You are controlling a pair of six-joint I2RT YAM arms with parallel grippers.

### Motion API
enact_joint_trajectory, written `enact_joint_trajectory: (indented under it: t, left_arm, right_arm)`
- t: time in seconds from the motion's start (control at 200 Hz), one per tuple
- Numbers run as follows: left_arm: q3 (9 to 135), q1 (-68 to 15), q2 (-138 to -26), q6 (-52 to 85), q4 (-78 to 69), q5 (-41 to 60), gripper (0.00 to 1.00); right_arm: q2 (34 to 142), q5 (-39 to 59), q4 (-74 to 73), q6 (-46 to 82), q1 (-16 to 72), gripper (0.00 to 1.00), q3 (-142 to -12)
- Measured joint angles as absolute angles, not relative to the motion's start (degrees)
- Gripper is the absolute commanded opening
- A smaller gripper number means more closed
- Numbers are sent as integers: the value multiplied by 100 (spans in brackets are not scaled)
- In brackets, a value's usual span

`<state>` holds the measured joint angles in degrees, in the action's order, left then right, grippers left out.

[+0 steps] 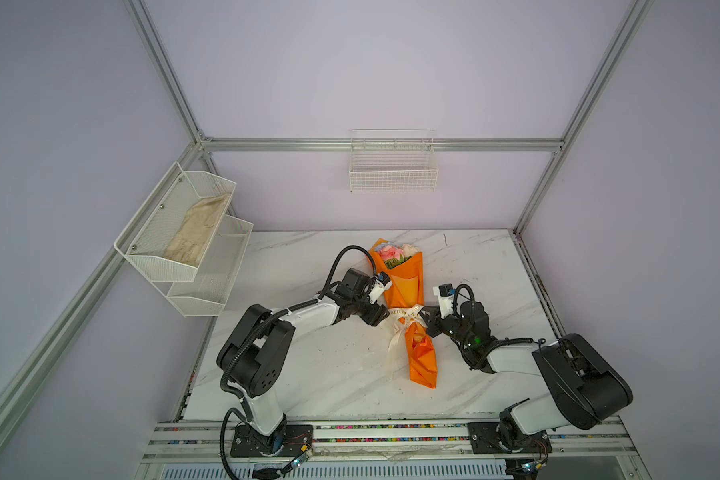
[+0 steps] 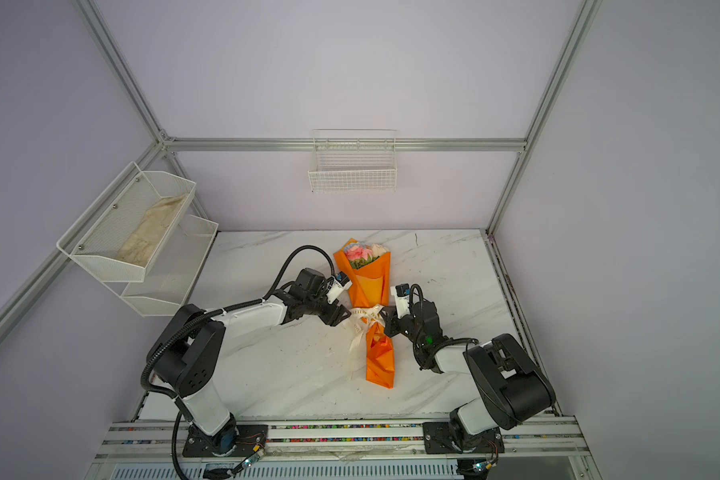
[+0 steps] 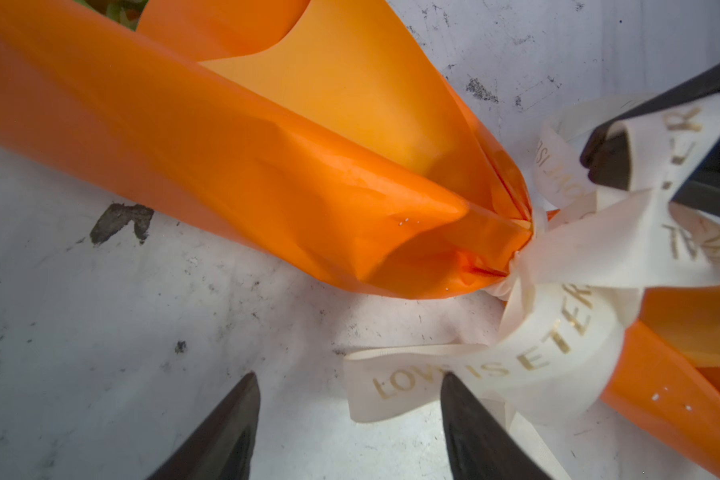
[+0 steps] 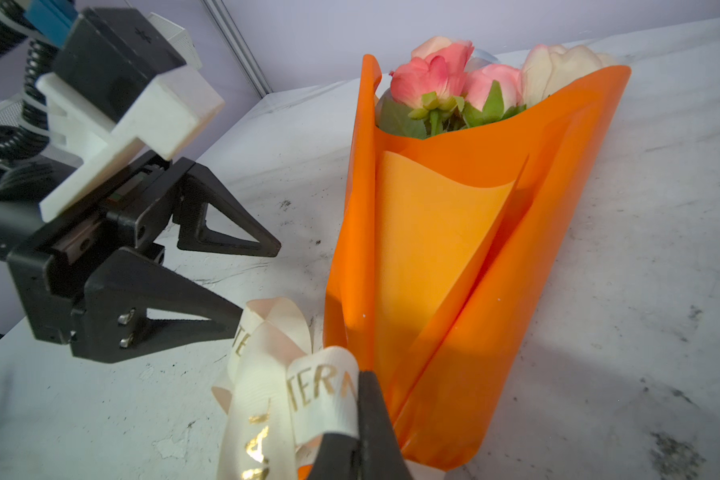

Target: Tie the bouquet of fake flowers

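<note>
White marble-patterned bench, scuffed with dark marks, inside lilac walls edged by an aluminium frame; a mesh shelf holding a folded cloth hangs on the left wall, a wire basket on the back one; the bouquet of fake flowers lies mid-bench, blooms toward the back wall, a cream ribbon bowed round its waist; the left end effector stands open, one fingertip at a bow loop; the right end effector is clamped on the other loop.

left gripper jaws apart; right gripper pinched closed; both arms reach inward.
</note>
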<state>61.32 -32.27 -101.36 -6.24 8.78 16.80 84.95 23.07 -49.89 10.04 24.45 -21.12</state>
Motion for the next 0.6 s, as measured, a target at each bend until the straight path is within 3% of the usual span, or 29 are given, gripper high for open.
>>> enact_joint_trajectory:
  t: [0.44, 0.6]
  left_arm:
    - [6016, -3330, -10344, -1643, 770, 1730, 70]
    - [6018, -3433, -10521, -1804, 703, 1544, 61]
  right_arm:
    - [8521, 2294, -4984, 1024, 2445, 6, -2112]
    - [8519, 2290, -4967, 1024, 2445, 6, -2112]
